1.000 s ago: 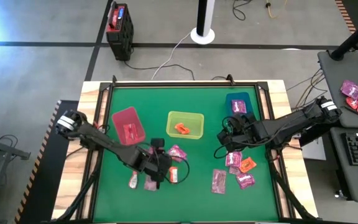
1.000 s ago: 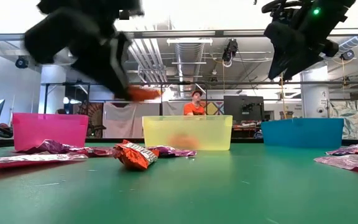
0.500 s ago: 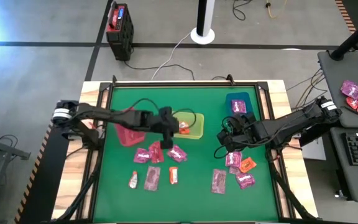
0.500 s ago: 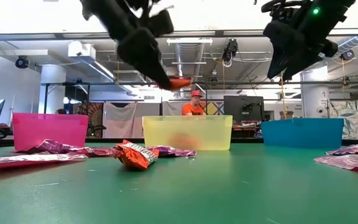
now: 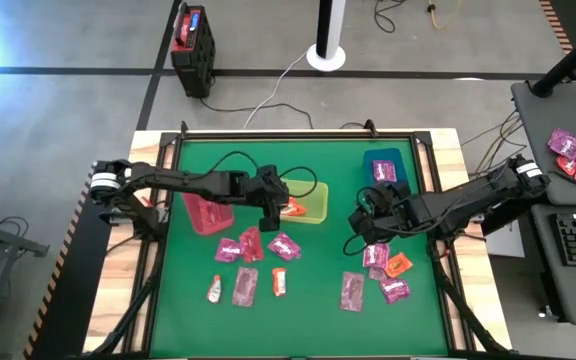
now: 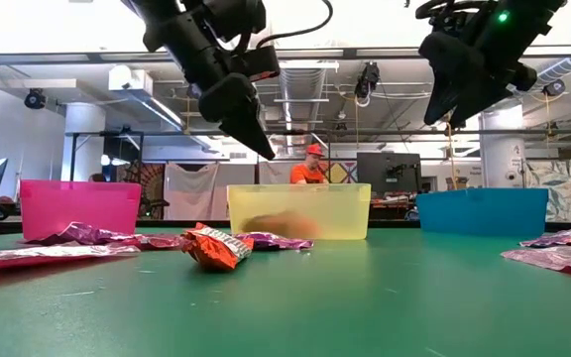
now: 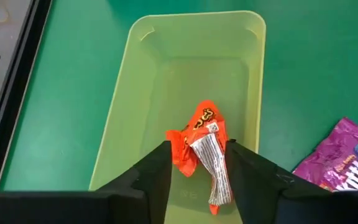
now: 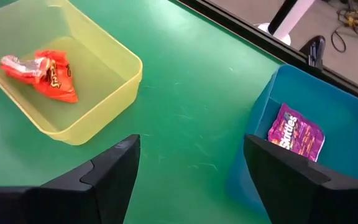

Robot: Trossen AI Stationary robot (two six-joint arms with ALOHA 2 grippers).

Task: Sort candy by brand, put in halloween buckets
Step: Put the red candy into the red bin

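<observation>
My left gripper (image 5: 273, 207) (image 7: 197, 146) hovers open over the near-left end of the yellow-green bin (image 5: 313, 186) (image 7: 123, 106). Two orange packets (image 7: 197, 127) (image 8: 45, 71) lie on the bin's floor below its fingers, one showing a silver-white side (image 7: 211, 165). My right gripper (image 5: 361, 225) (image 8: 191, 142) hangs open above the table between the yellow-green bin and the teal bin (image 5: 383, 158) (image 8: 260, 155). A magenta packet (image 8: 296, 137) lies in the teal bin. The red bin (image 5: 193, 205) stands at the left, partly under my left arm.
Loose packets lie on the green mat: a magenta group (image 5: 252, 243) near the left gripper, three smaller ones (image 5: 245, 285) nearer the front, and a cluster (image 5: 388, 272) below the right gripper. A crumpled orange packet (image 6: 216, 246) sits close to the low camera. A raised black rail (image 5: 298, 137) frames the mat.
My left gripper has risen from the loose packets near the table's front and swung toward the far edge, carrying an orange packet over the yellow-green bin. It has let go, and the packet now lies in the bin. My right arm has kept still.
</observation>
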